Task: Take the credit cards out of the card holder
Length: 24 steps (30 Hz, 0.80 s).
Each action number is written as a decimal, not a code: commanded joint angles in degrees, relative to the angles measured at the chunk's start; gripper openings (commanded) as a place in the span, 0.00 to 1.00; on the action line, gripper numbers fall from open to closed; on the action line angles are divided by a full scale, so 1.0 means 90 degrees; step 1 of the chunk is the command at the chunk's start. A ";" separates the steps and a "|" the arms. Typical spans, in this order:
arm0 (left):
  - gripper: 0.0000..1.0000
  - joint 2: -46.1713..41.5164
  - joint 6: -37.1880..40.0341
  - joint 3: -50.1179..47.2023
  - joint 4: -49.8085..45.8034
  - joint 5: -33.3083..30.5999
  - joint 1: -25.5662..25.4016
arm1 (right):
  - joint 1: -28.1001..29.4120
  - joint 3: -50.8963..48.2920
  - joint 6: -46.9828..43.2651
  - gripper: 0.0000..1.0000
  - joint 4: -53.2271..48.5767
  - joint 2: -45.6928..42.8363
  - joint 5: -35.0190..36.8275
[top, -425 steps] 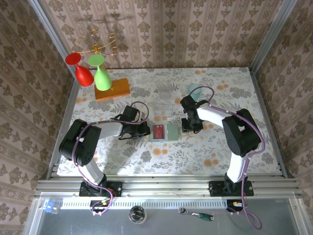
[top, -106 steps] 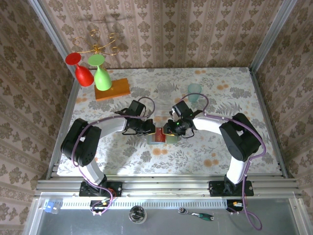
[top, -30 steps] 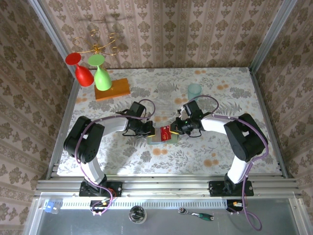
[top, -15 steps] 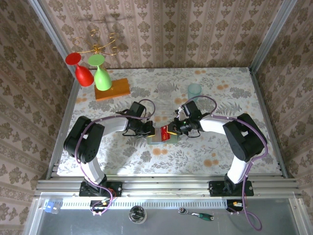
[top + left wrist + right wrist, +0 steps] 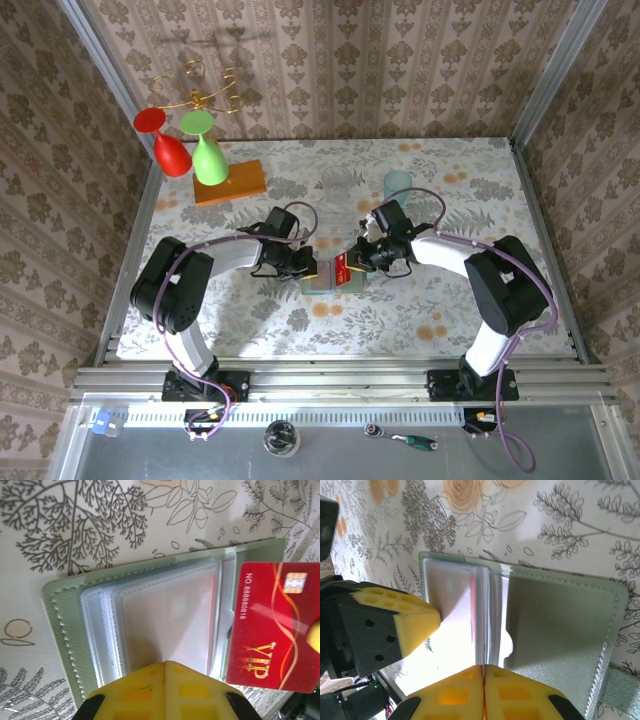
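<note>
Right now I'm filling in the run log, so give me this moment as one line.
left gripper: shut, tips pressing on card holder | right gripper: shut on red credit card | card: outside the sleeves, above holder's middle | holder: lying open

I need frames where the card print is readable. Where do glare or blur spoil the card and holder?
Left wrist: the card is sharp and its print reads well; the holder has clear sleeves with only a mild sheen. Right wrist: a white glare patch washes out the sleeves. Top external: the light is even, but the card is too small to read.
</note>
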 commanded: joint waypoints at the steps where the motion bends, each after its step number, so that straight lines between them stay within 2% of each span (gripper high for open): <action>1: 0.01 -0.0350 0.0091 0.0236 -0.0113 0.0113 0.0086 | 0.0008 0.0520 -0.0700 0.10 -0.0907 -0.0233 0.0395; 5: 0.03 -0.0532 0.0114 0.0281 -0.0153 0.0181 0.0212 | -0.0031 0.1250 -0.1770 0.09 -0.1796 -0.0160 0.0639; 9: 0.05 -0.0567 0.0264 0.0518 -0.0359 0.0350 0.0420 | -0.0090 0.2423 -0.3142 0.09 -0.3209 0.0188 0.1208; 14: 0.05 -0.0680 0.0474 0.0742 -0.0675 0.0434 0.0681 | -0.0095 0.3441 -0.4892 0.05 -0.3889 0.0482 0.1884; 20: 0.05 -0.0779 0.0567 0.0883 -0.0927 0.0504 0.1085 | -0.0095 0.4567 -0.7031 0.02 -0.4652 0.1026 0.1505; 24: 0.05 -0.0805 0.0609 0.0953 -0.1066 0.0539 0.1262 | -0.0076 0.5592 -0.8061 0.01 -0.5281 0.1684 0.1745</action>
